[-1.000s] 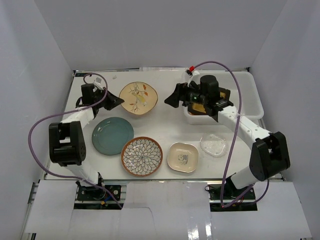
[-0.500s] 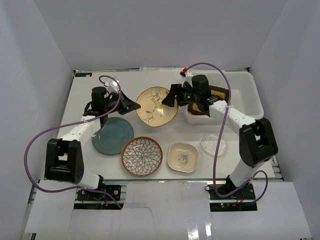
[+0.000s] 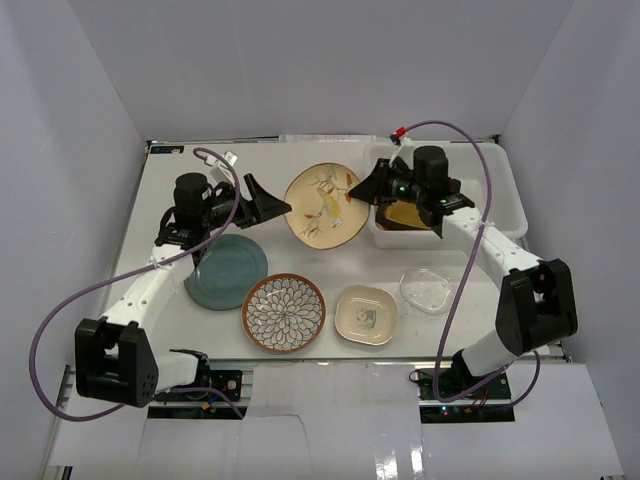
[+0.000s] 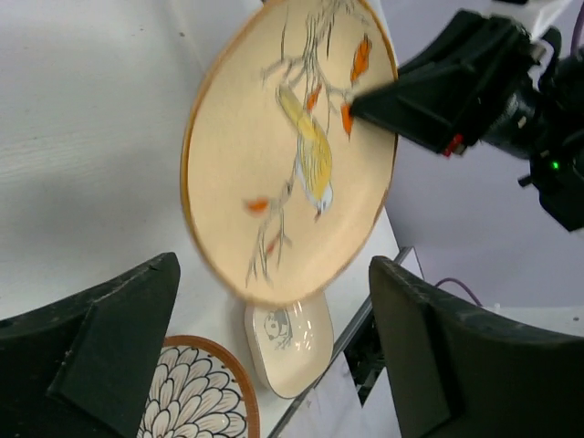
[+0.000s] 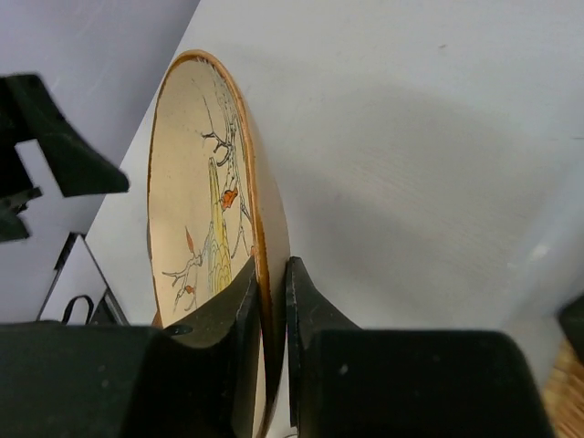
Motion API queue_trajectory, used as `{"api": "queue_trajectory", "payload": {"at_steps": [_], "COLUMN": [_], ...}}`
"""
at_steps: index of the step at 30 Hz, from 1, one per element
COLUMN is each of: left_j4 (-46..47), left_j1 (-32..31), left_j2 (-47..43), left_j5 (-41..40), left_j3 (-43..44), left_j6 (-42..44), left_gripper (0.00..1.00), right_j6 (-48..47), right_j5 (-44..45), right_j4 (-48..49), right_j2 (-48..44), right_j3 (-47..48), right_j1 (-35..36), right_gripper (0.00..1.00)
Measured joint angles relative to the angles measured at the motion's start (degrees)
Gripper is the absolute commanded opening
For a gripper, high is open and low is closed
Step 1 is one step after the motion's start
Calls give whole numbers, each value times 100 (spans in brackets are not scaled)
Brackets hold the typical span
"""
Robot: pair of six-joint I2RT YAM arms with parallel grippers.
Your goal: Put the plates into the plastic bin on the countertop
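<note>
The cream round plate with the bird [image 3: 322,205] hangs tilted on edge above the countertop [image 3: 200,170]. My right gripper [image 3: 365,193] is shut on its right rim, one finger on each face [image 5: 272,301]. My left gripper [image 3: 272,207] stands open just left of the plate and clear of it, and the plate [image 4: 292,155] shows beyond its spread fingers [image 4: 119,328]. The plastic bin [image 3: 503,190] sits at the back right with a dark amber-centred dish [image 3: 408,214] inside. The teal [image 3: 226,271], petal-patterned [image 3: 284,312], cream rounded-square [image 3: 365,314] and clear glass [image 3: 428,290] plates lie on the countertop.
White walls close in the workspace on three sides. A purple cable loops off each arm. The four flat plates lie in a row across the near half of the countertop, below both grippers.
The bird plate has been lifted and carried right. My right gripper has shut on its rim. My left gripper has let it go and opened.
</note>
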Motion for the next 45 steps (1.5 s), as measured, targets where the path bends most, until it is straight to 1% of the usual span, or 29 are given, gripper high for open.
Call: {"api": "queue_trajectory", "payload": {"at_steps": [2, 5, 8, 11, 14, 18, 21, 22, 23, 24, 25, 27, 28, 29, 30, 31, 32, 34, 35, 36, 38, 39, 42, 45], "left_j4": [-190, -531, -839, -1073, -1255, -1283, -1246, -1246, -1246, -1268, -1270, -1292, -1285, -1283, -1285, -1283, -1285, -1285, -1285, -1285, -1287, -1296, -1342, -1370], "left_j1": [-122, -358, -608, -813, -933, -973, -977, -977, -977, -979, -986, -1001, -1008, -1010, -1016, -1016, -1019, -1019, -1019, -1019, -1019, -1019, -1019, -1019], "left_j2": [-297, -678, -973, -1263, -1416, -1440, -1449, -1458, -1467, -1467, -1467, -1467, -1469, -1478, -1491, -1504, -1528, -1580, -1613, -1644, -1698, -1735, -1912, -2192], "left_j5": [-31, -129, -251, -455, -710, -944, -1088, -1128, -1167, -1189, -1204, -1244, -1263, -1281, -1307, -1327, -1353, -1419, -1482, -1550, -1733, -1862, -2249, -2715], "left_j3": [9, 7, -57, -245, -361, -420, -516, -564, -612, -640, -667, -680, -680, -682, -682, -680, -680, -682, -682, -680, -680, -680, -678, -678], "left_j6": [197, 551, 933, 1272, 1528, 1749, 1843, 1867, 1888, 1906, 1917, 1945, 1954, 1961, 1967, 1969, 1969, 1969, 1969, 1969, 1967, 1963, 1939, 1893], "left_gripper": [98, 98, 98, 98, 98, 98, 98, 98, 98, 98, 98, 98, 98, 98, 98, 98, 98, 98, 98, 98, 98, 98, 98, 98], "right_j6": [26, 118, 151, 120, 68, -72, -173, -177, -179, -225, -247, -297, -348, -372, -431, -485, -538, -634, -684, -745, -861, -935, -1237, -1471], "right_j5": [17, 96, 393, 785, 1071, 1182, 1266, 1239, 1279, 1316, 1377, 1491, 1532, 1580, 1631, 1685, 1777, 1952, 2055, 2129, 2135, 2100, 1729, 1156], "right_j4": [-55, -85, 4, 39, -48, -240, -439, -472, -514, -529, -525, -509, -511, -522, -529, -555, -603, -726, -809, -874, -879, -866, -817, -920], "right_j2": [-186, -417, -601, -636, -492, 7, 350, 417, 444, 448, 446, 446, 444, 433, 413, 374, 297, 70, -103, -297, -708, -887, -1156, -820], "right_j3": [-52, -114, -334, -603, -811, -824, -807, -798, -774, -743, -695, -553, -459, -389, -330, -282, -249, -243, -245, -251, -278, -284, -264, -168], "right_j1": [-402, -1375, -2420, -3182, -3517, -3495, -3432, -3427, -3403, -3392, -3388, -3397, -3397, -3397, -3397, -3397, -3392, -3331, -3270, -3167, -2769, -2479, -1025, 431], "right_gripper": [8, 8, 8, 8, 8, 10, 23, 40, 49, 55, 71, 83, 94, 98, 96, 92, 91, 92, 94, 98, 100, 94, 80, 78]}}
